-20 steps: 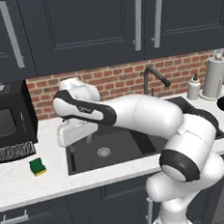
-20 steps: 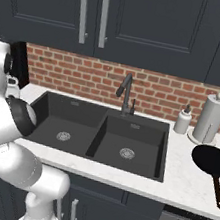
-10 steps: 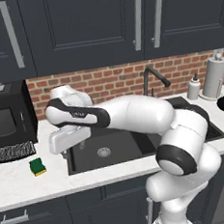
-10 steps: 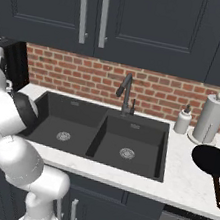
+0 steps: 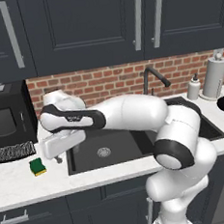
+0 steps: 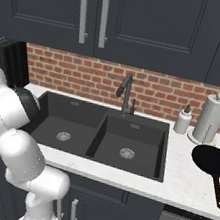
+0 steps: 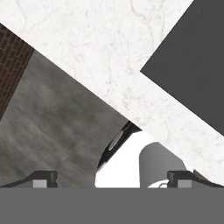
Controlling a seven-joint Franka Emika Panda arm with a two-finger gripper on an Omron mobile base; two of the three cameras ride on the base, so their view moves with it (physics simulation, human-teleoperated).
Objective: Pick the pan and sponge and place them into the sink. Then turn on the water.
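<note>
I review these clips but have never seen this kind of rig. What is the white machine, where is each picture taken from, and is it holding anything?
The white machine is a simulated robot arm on a driving base. Two cameras sit behind it, left and right; a third looks along its hand. Its gripper hangs open and empty over the counter, near the green and yellow sponge by the sink. The black pan lies on the counter at the sink's other side, beside a paper towel roll and a soap bottle. No water runs from the faucet.
</note>
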